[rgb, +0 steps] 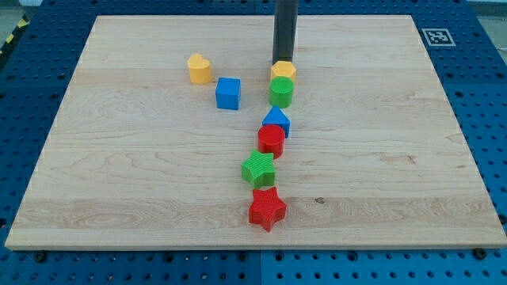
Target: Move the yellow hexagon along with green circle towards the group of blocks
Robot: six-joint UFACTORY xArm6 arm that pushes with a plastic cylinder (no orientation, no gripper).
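The yellow hexagon (283, 70) lies near the view's top centre, touching the green circle (281, 92) just below it. My tip (283, 61) is just behind the hexagon, low over the table. Below the green circle runs a line of blocks: a blue block (277, 120), a red block (271, 139), a green star-like block (258, 169) and a red star (267, 208). A small gap separates the green circle from the blue block.
A yellow heart-shaped block (200, 69) and a blue cube (228, 93) lie to the left of the hexagon. The wooden board (119, 174) ends in edges on all sides over a blue perforated table.
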